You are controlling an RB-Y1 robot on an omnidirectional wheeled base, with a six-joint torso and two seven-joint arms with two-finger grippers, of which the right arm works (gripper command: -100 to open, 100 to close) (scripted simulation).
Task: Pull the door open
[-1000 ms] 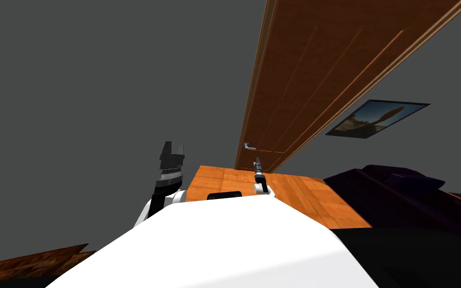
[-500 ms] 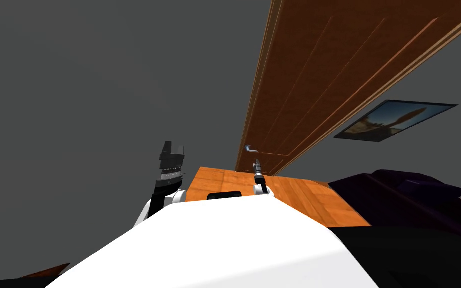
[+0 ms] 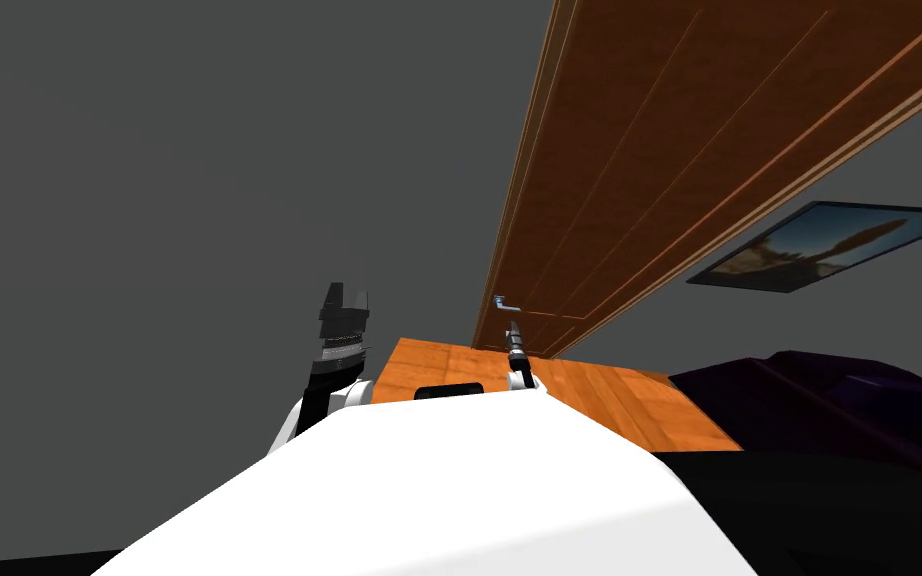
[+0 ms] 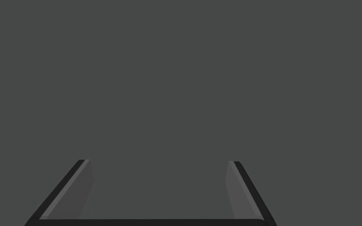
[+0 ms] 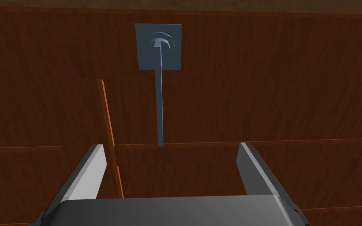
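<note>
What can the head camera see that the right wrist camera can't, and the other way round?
The head view adds the left gripper, the orange plank floor and a framed picture on the grey wall. The right wrist view adds a square blue-grey backplate and that the right gripper stands open. Both share the brown wooden door, its slim grey lever handle and the right gripper.

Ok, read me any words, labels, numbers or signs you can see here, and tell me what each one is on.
There is no text to read. The brown door and its grey handle plate are unmarked; the framed picture shows no lettering I can make out.
</note>
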